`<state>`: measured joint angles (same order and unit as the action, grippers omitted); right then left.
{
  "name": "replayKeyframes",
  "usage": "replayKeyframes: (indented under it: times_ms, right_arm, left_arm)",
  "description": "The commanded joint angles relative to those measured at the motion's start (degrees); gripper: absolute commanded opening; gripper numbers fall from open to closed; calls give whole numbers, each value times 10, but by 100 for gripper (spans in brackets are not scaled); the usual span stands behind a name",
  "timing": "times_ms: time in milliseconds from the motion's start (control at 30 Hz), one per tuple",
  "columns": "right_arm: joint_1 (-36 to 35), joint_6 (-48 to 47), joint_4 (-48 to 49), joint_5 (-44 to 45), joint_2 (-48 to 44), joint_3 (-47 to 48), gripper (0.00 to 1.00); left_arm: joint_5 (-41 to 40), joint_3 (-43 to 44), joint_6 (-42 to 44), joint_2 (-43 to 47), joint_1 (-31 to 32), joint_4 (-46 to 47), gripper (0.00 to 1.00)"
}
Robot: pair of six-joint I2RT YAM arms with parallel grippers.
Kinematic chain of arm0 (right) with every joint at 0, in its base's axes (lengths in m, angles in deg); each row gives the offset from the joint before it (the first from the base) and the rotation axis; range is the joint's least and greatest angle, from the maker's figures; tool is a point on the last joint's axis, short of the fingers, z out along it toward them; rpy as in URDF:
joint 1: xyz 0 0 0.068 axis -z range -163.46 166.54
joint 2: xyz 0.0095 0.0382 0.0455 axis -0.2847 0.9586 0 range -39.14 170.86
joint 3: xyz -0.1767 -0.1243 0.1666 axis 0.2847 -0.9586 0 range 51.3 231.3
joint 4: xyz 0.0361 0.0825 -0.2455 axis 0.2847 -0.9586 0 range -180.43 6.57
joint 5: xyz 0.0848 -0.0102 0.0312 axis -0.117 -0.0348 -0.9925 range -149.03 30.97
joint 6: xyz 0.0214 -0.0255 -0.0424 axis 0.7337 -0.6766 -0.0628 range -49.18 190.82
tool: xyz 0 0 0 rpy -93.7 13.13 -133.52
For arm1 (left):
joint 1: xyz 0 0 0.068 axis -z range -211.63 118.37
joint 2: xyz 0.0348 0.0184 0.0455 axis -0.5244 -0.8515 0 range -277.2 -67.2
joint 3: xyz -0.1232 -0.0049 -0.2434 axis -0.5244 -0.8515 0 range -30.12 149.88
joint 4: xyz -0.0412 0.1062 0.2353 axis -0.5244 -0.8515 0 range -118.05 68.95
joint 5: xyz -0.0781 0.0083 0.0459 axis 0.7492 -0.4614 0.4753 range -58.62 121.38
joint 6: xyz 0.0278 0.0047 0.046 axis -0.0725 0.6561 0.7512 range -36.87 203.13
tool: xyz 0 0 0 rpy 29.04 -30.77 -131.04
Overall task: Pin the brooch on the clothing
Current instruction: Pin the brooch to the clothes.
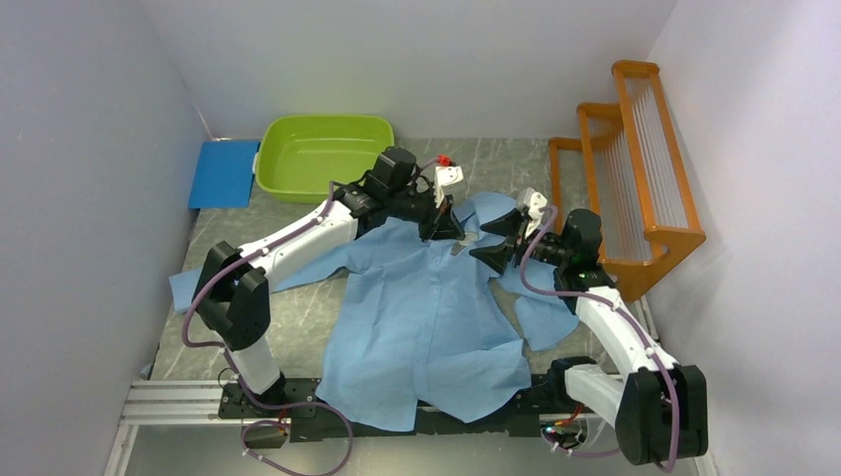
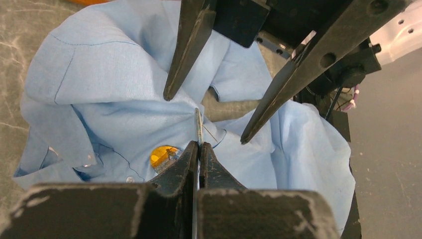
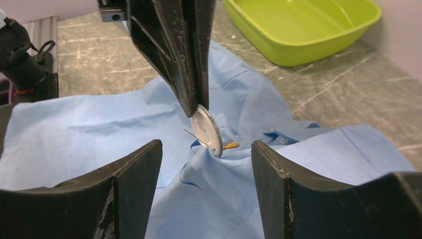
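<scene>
The light blue shirt [image 1: 426, 317] lies spread on the table, collar at the far end. My left gripper [image 1: 436, 226] is over the collar area, shut on the brooch [image 3: 206, 130], a round white disc with a thin pin sticking out. The disc's lower edge touches a raised fold of the shirt [image 3: 224, 179]. In the left wrist view the brooch [image 2: 199, 127] is edge-on between my shut left gripper [image 2: 200, 145]. My right gripper [image 3: 206, 144] is open, its fingers on either side of the fold, just below the brooch. A small orange-yellow round thing [image 2: 161, 155] lies on the shirt beside the brooch.
A green tub [image 1: 322, 183] stands at the back, left of the collar, and a blue pad [image 1: 223, 172] lies left of it. An orange wooden rack [image 1: 635, 169] stands along the right wall, close behind my right arm.
</scene>
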<state>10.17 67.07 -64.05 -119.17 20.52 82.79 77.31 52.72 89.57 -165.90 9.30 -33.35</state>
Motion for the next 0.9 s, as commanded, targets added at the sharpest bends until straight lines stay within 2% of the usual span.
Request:
replayKeyframes:
  times_ms: [0,167,367,533,700,767,867]
  right_arm:
    - [-4,-58,37,-24,-44,-10,67]
    - [-4,-69,30,-26,-51,5,61]
    - [-22,-120,-37,-46,-14,54,38]
    - [-56,-165,-95,-38,11,90,33]
    - [-60,-182,-117,-50,30,107,15]
    - [-61,-192,-130,-58,37,113,2]
    - [-62,-193,-134,-64,40,115,0]
  left_arm:
    - [36,12,53,33,-2,-22,3]
    - [40,16,86,39,-1,-51,3]
    - [39,-3,95,57,-1,-39,3]
    - [34,-12,97,69,-1,-34,3]
    - [33,-12,98,73,-1,-39,3]
    - [32,-12,99,74,-2,-42,3]
    - [25,-15,104,78,-1,-43,3]
